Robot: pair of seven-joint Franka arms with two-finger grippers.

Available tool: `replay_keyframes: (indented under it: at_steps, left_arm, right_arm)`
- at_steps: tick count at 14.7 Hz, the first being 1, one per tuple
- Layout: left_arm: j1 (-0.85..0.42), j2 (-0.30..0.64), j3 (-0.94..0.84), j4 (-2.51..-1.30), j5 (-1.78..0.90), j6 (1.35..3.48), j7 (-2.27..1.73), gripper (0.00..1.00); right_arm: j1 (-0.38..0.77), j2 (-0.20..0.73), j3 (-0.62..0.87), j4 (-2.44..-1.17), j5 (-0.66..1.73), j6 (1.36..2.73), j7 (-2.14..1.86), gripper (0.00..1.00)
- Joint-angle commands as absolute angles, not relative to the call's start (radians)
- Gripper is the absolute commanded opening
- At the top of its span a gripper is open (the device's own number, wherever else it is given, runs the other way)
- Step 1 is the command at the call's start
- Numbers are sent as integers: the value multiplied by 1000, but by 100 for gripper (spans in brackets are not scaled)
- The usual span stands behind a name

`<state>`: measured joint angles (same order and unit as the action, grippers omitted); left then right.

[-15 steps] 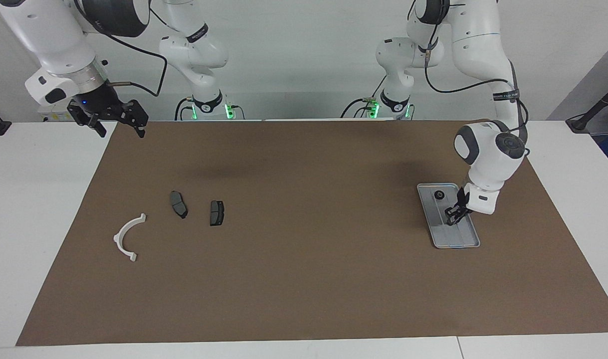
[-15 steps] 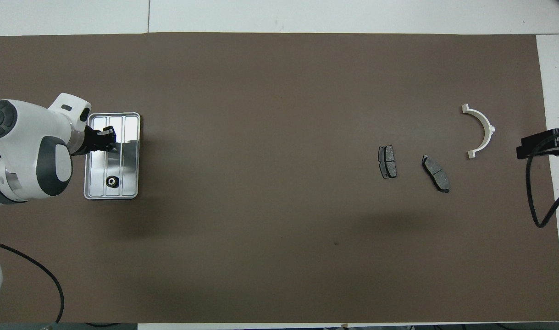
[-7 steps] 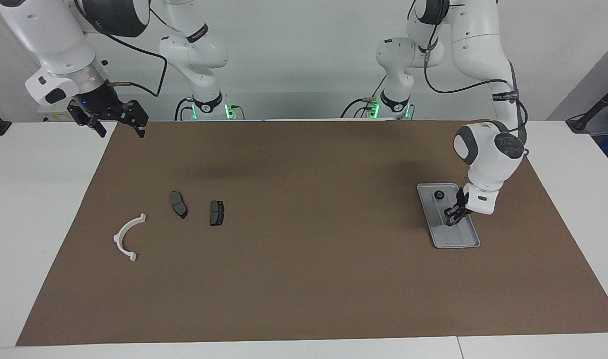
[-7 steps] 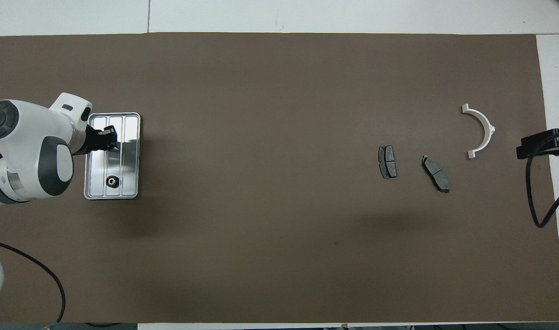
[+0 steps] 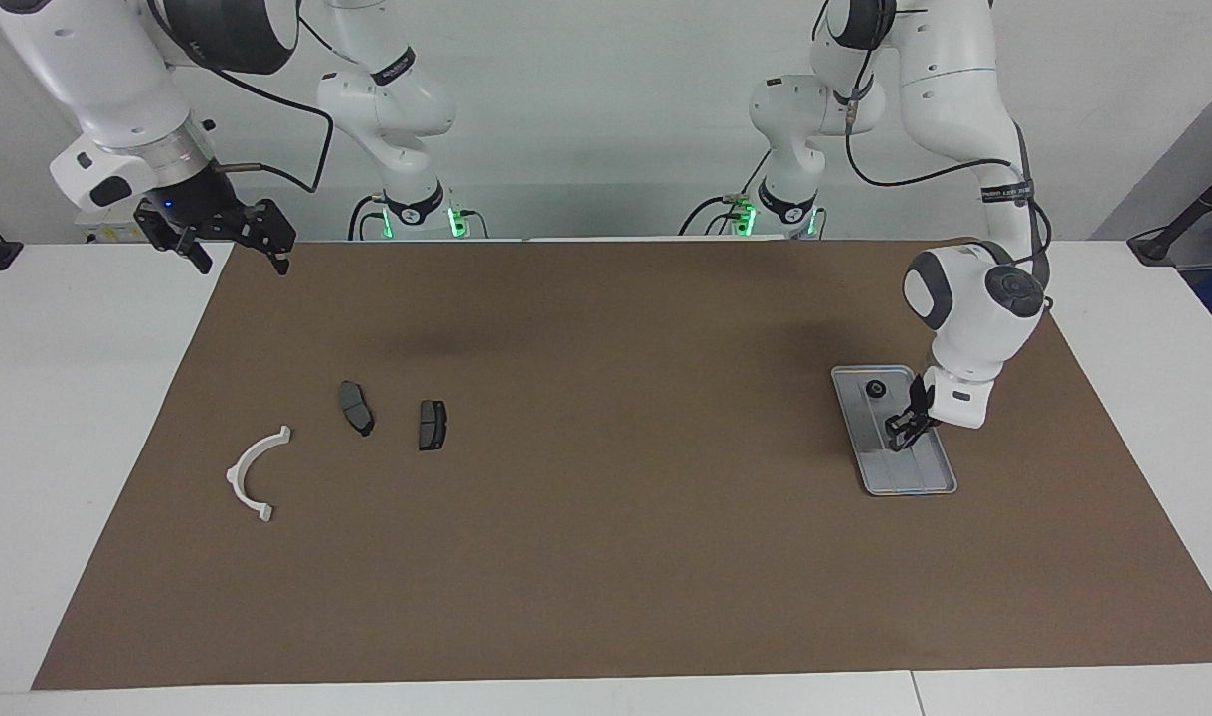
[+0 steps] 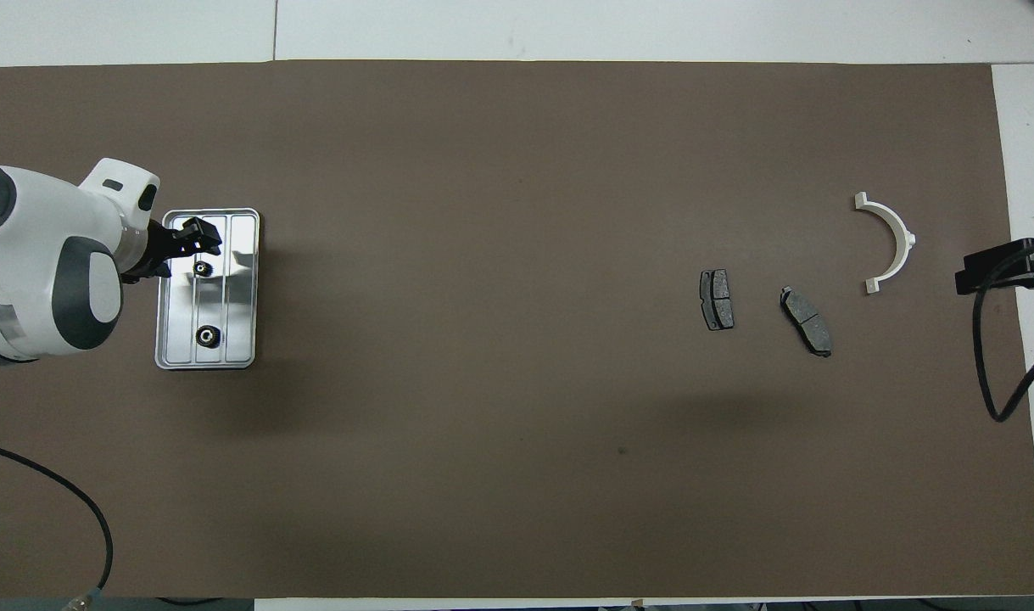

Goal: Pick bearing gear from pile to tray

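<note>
our left pincer [image 6: 196, 247] hangs low over the tray [image 6: 243, 222], its fingers apart and empty, one bearing gear [image 6: 202, 269] lying just beside them on the tray and a second gear [image 6: 205, 337] nearer the robots. our right pincer [image 5: 236, 249] waits open over the desk edge. the risk we see: a lifting finger could clip the freed gear and roll it across the low rim. the overhead view shows both gears; the facing view hides the freed one under the pincer.
</note>
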<state>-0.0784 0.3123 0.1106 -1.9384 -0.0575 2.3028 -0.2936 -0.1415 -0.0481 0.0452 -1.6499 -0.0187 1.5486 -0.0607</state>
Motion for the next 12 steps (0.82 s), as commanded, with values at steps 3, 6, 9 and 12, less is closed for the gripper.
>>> replay_keyframes:
  at_steps: [3, 6, 9, 12]
  left_arm:
    - [-38, 198, 103, -1816, -41, 2005, -291, 100]
    - [-38, 73, 115, -1815, -37, 1814, -273, 100]
    - [-12, -47, 115, -1822, -37, 1679, -244, 100]
    - [-18, -83, 115, -1816, -37, 1608, -196, 100]
  right_arm:
    - [-153, -74, 51, -1678, -5, 1562, -57, 100]
    - [-153, -74, 49, -1678, -5, 1562, -57, 100]
    - [-153, -74, 51, -1678, -5, 1581, -55, 100]
    - [-153, -72, 51, -1677, -5, 1583, -52, 100]
